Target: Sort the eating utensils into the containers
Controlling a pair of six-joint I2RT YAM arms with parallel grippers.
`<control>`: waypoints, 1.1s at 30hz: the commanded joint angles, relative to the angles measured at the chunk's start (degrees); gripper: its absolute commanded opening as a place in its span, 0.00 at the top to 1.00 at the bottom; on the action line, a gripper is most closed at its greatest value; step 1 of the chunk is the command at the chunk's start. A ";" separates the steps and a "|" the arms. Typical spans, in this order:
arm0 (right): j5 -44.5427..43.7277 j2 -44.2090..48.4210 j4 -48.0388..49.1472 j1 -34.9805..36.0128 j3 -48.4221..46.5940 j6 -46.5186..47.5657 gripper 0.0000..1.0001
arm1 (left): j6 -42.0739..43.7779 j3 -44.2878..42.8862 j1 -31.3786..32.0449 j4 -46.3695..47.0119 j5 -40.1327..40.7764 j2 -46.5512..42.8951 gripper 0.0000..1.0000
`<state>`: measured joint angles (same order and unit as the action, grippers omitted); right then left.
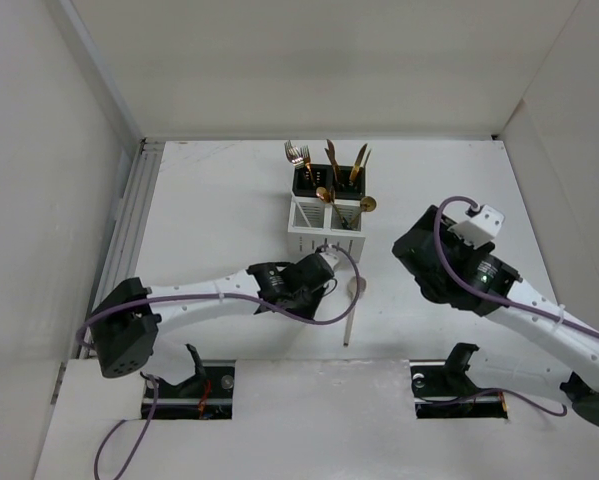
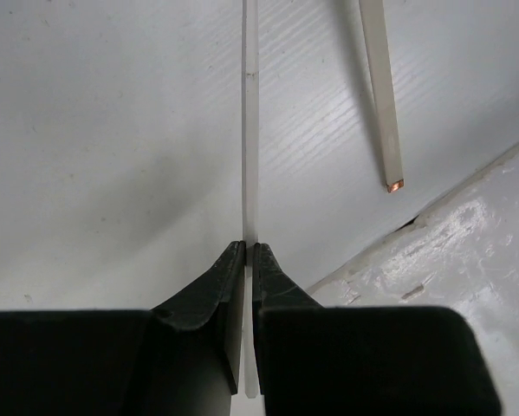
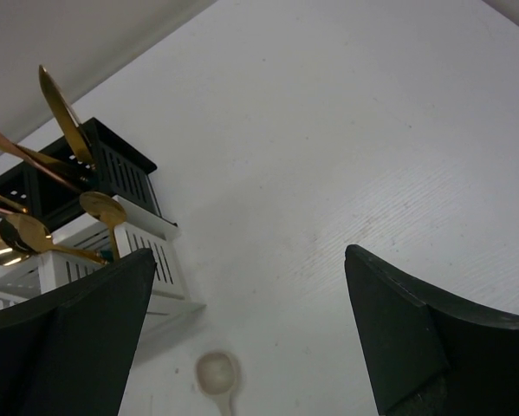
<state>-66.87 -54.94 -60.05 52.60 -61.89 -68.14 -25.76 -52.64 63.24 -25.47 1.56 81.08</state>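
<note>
The black caddy (image 1: 329,181) and the white caddy (image 1: 322,228) stand together at the table's middle back, with several gold, copper and silver utensils (image 1: 328,160) upright in them. My left gripper (image 1: 324,266) is just in front of the white caddy. In the left wrist view it (image 2: 249,247) is shut on a slim pale utensil (image 2: 250,130) seen edge-on, its upper end out of view. The cream spoon (image 1: 353,291) lies on the table to the right; its handle (image 2: 380,87) ends in a copper tip. My right gripper (image 1: 416,250) is open and empty, high up to the right of the spoon's bowl (image 3: 217,373).
The right wrist view shows the white caddy (image 3: 151,260), the black caddy (image 3: 112,165) and gold spoons (image 3: 103,208) at its left. A raised white board (image 1: 309,400) runs along the near edge, close to the spoon handle's tip. White walls enclose the table.
</note>
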 commanded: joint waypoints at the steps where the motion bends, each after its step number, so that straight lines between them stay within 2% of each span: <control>1: -0.01 -0.52 0.73 0.49 -3.50 1.43 0.05 | 2.99 -1.31 -0.05 1.48 1.16 -2.50 1.00; 4: -0.01 0.09 1.25 0.49 -5.43 1.43 0.05 | 4.84 -4.65 -0.05 2.27 1.07 -3.64 1.00; 9: -1.94 1.32 4.76 0.49 -9.21 8.80 0.06 | 8.96 -13.96 -0.05 4.37 3.10 -4.88 1.00; 12: -5.37 0.80 4.77 0.49 -12.55 10.65 0.06 | 12.04 -19.15 -0.05 7.80 8.18 -5.49 1.00; 15: -8.27 0.27 7.74 0.49 -14.75 13.98 0.06 | 12.66 -22.76 -3.38 11.14 11.26 -6.02 1.00; 17: -8.88 0.27 16.40 0.49 -13.62 22.49 0.06 | 12.66 -24.17 -8.28 15.69 14.76 -6.02 1.00; 19: -8.37 0.88 22.84 0.49 -11.95 31.17 0.06 | 12.66 -24.70 -11.72 20.61 15.66 -5.49 1.00; 20: -7.75 0.88 27.66 0.49 -10.98 32.96 0.06 | 13.45 -24.09 -14.52 26.73 16.27 -4.80 1.00; 24: -7.23 1.50 33.23 0.49 -7.38 36.05 0.06 | 14.95 -17.08 -19.54 43.08 16.28 -3.30 1.00; 27: -7.22 0.97 33.77 0.49 -6.84 37.37 0.06 | 14.95 -12.77 -22.10 50.93 15.06 -1.29 1.00; 33: -7.22 -2.45 34.39 0.49 -6.84 38.43 0.05 | 13.01 -10.81 -25.27 58.16 11.53 2.76 1.00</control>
<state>-73.12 -56.29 -29.50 52.60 -68.53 -32.34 -12.23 -63.66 38.85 22.44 14.96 83.72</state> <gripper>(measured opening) 0.950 0.029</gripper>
